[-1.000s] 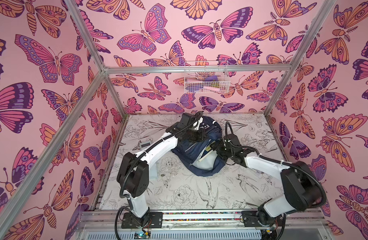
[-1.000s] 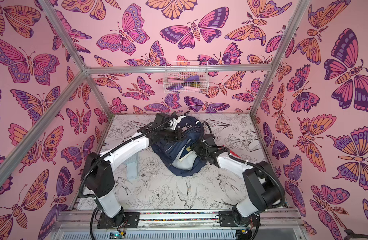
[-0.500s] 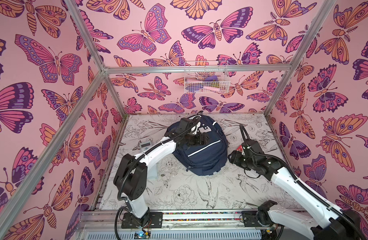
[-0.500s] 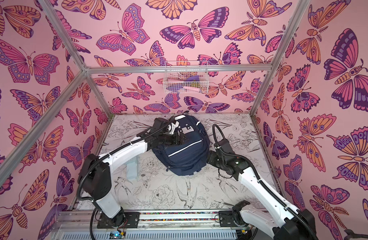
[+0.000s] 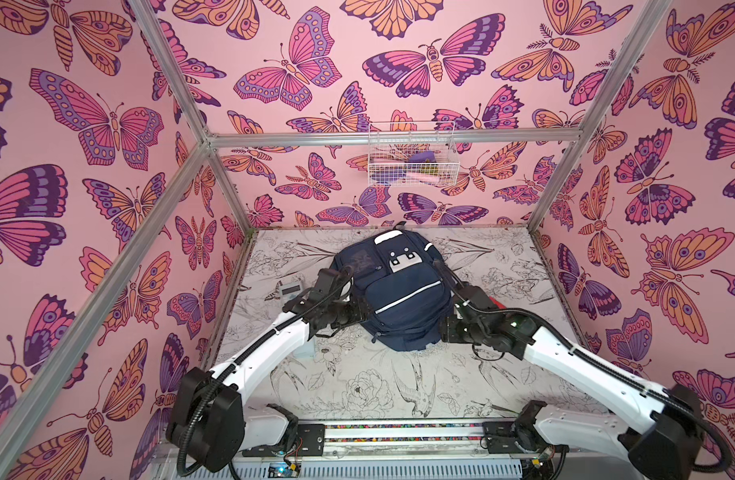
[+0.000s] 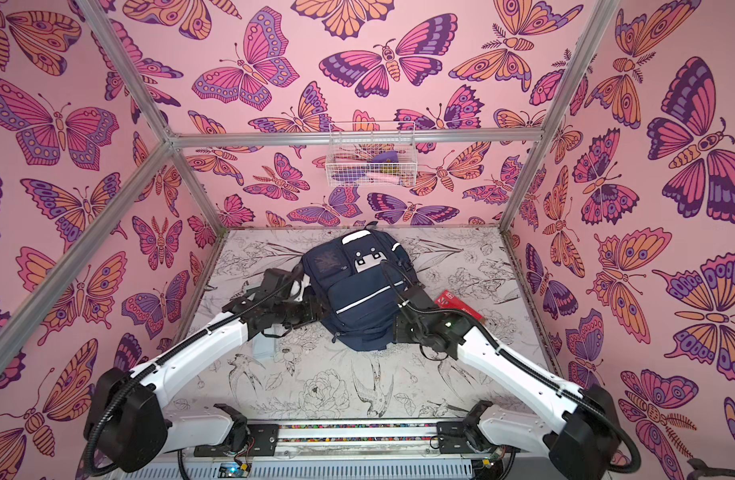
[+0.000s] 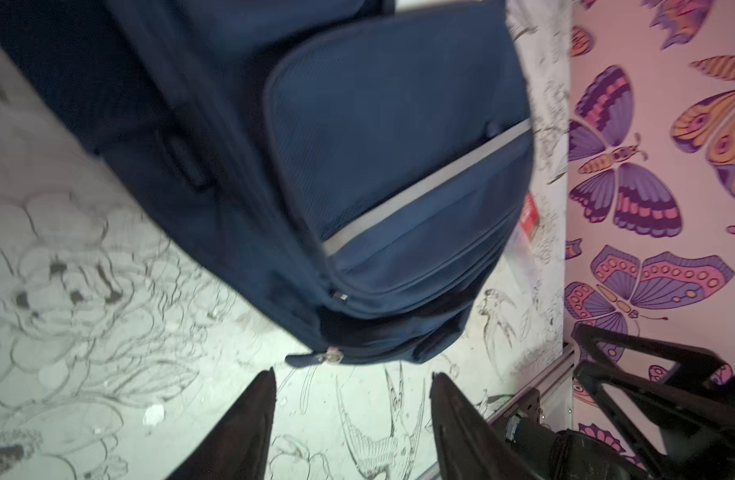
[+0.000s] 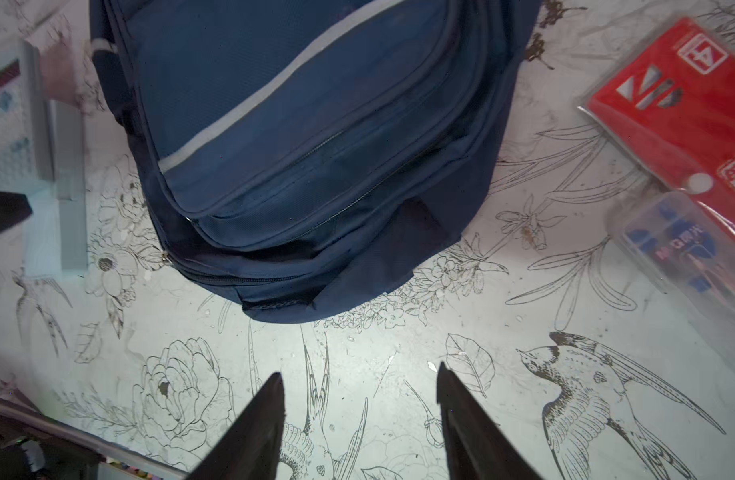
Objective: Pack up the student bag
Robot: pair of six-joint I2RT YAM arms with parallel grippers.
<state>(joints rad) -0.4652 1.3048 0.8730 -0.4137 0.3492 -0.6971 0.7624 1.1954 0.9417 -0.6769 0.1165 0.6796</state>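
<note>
the student bag [image 5: 399, 291] is laid lengthwise toward the back wall [image 5: 299, 166]. its near end is faced by the left gripper [image 7: 353, 376] (seemingly nearer) and right gripper [image 8: 359, 374], both spread empty.

- where do the top views sit?
- high over the front rail [image 5: 399, 432], side by side, facing down and in toward the back wall [image 5: 299, 54]. both top views take in the whole worktop [image 5: 357, 386].
- and the wrist cameras?
- close in, low. one looks out past the left gripper [image 7: 352, 372], one past the right gripper [image 8: 359, 370]; both share the striped end of the student bag [image 8: 315, 124].
</note>
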